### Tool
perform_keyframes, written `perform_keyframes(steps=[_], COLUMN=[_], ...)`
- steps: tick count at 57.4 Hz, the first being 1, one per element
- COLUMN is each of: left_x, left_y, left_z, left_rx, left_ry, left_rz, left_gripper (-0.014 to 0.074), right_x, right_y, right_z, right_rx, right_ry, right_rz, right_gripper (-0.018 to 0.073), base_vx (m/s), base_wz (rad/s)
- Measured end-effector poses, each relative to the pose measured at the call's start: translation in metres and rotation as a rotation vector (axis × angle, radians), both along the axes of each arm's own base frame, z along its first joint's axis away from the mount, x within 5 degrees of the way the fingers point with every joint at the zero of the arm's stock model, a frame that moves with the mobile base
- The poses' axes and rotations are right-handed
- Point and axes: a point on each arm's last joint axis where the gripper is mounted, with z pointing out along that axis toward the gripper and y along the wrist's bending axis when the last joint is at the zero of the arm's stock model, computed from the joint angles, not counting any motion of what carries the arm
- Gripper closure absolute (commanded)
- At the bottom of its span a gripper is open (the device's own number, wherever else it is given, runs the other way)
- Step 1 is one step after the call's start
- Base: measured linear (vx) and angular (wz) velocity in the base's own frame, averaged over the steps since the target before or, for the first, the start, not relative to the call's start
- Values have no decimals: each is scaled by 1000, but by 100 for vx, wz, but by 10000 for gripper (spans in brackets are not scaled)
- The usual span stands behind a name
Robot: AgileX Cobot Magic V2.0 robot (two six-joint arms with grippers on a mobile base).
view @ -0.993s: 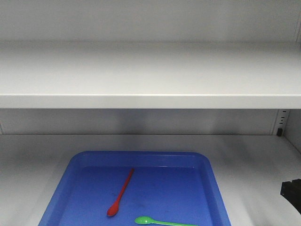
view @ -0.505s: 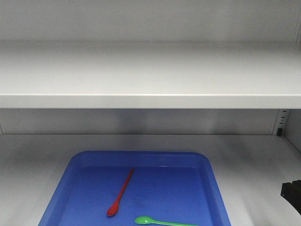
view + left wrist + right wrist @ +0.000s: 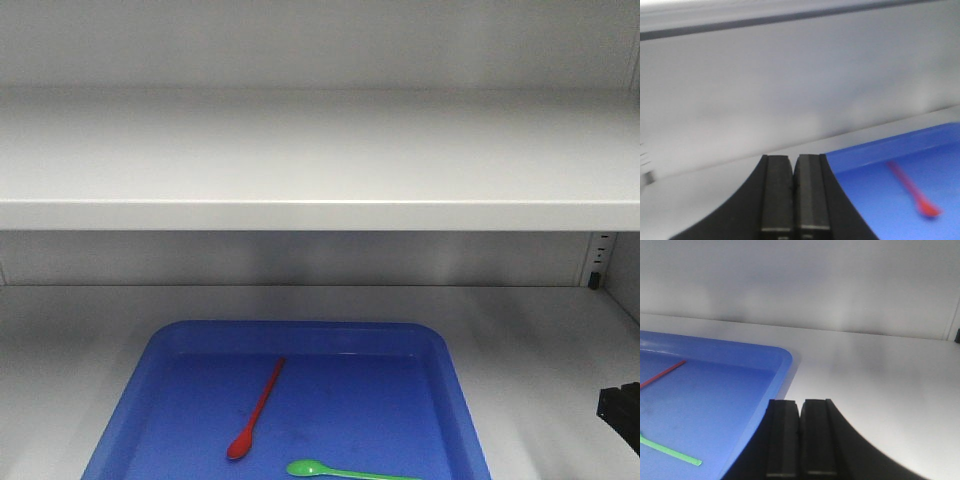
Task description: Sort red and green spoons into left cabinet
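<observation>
Blue plastic forms the tray [image 3: 440,400] that sits on the lower floor of the grey cabinet [image 3: 320,215], under the shelf, toward the near edge. Both spoons lie flat inside it. The red spoon [image 3: 257,409] rests left of the tray's middle, its handle running from far-right to near-left, with the bowl at the near end. The green spoon [image 3: 345,470] lies right at the near edge of the front view, its bowl pointing left and its handle running off to the right, nearly crosswise to the red one. The two are close but not touching.

The left claw [image 3: 793,192] has its two pads pressed together with nothing between them; in its wrist view it hangs to the left of the tray, with the red spoon [image 3: 912,191] off to its right and farther in, blurred. The right claw [image 3: 800,437] is likewise clenched on nothing and hangs to the right of the tray, with the green spoon's handle [image 3: 667,451] to its left and the red handle [image 3: 662,374] beyond that.

By my reading, the left arm is better placed for the red spoon and the right for the green; either claw would have to part its pads and turn across the thin handle first.
</observation>
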Motion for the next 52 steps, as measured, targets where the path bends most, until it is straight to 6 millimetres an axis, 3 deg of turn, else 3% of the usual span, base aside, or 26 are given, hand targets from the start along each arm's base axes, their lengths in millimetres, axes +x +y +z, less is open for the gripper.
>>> perform_keyframes(steps=[12, 20, 34, 44, 52], left_x=[-1, -12, -42, -46, -45], left_y=[0, 2, 18, 22, 24], left_z=[-12, -16, -61, -99, -109], left_rx=[117, 120, -45, -97, -110], left_ry=[103, 11, -162, -121, -68], left_rz=[-7, -6, 117, 174, 220], left_gripper=[601, 601, 601, 601, 601], right_x=[0, 0, 0, 0, 0], right_y=[0, 0, 0, 0, 0], right_z=[0, 0, 0, 0, 0], right_rx=[1, 1, 1, 1, 1], right_ry=[0, 0, 0, 0, 0], right_rz=[0, 0, 0, 0, 0], right_gripper=[562, 562, 562, 562, 562], base_vx=[0, 0, 0, 0, 0], base_wz=[0, 0, 0, 0, 0])
